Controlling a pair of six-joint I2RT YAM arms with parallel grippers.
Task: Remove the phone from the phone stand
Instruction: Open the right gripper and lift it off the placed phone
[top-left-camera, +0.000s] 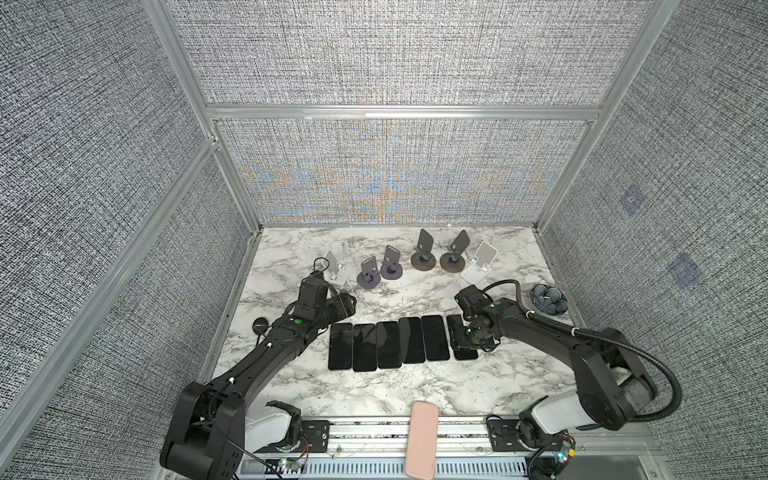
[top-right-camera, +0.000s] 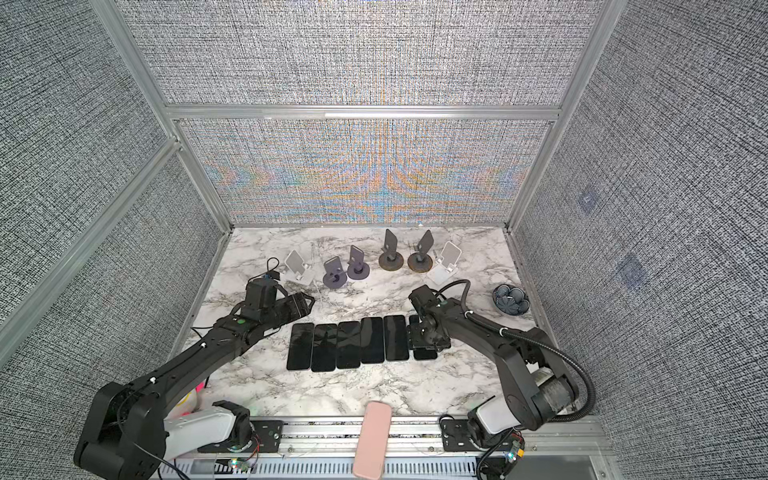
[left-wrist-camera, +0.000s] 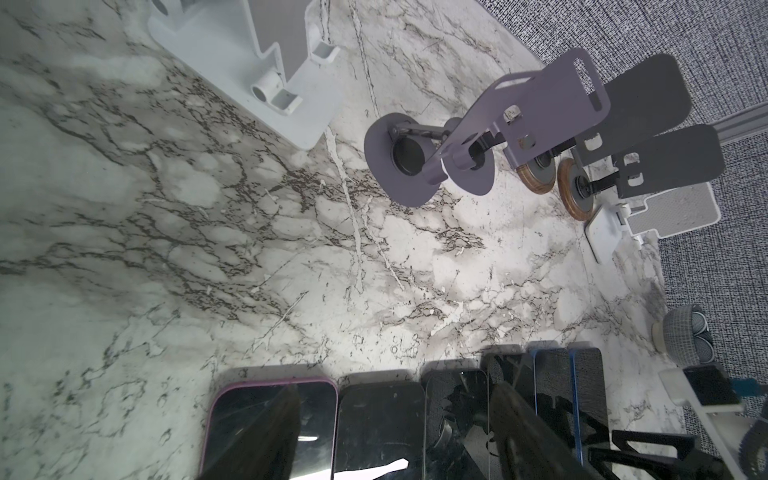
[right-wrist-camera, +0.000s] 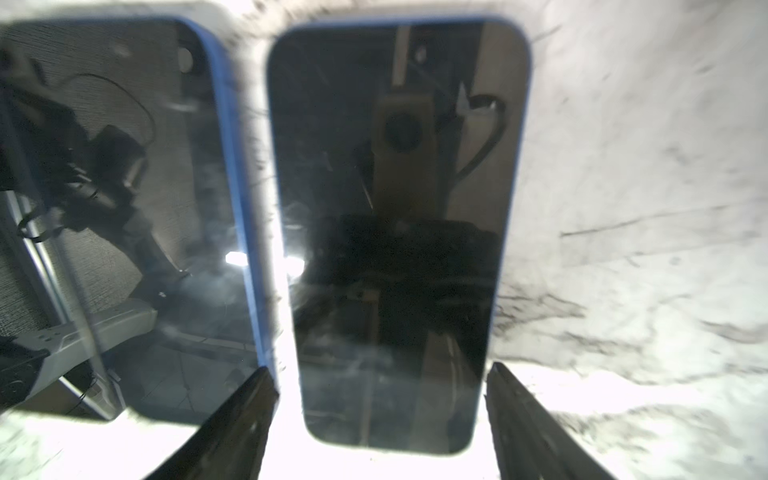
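Phone stands (top-left-camera: 423, 245) behind phone row (top-left-camera: 411, 340).

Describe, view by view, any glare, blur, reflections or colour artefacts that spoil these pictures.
In both top views, rainbow moiré ripples across the back wall; in the right wrist view, the table glares blown-out white and the blue-edged phone looks soft and full of reflections; in the left wrist view, the pink-edged phone shows dark reflections.

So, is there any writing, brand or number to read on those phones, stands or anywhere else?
No readable text anywhere.
The phones show dark blank screens; the stands show no legible lettering.
The blue patches on the side wall hold a faint mark, too blurred to read.
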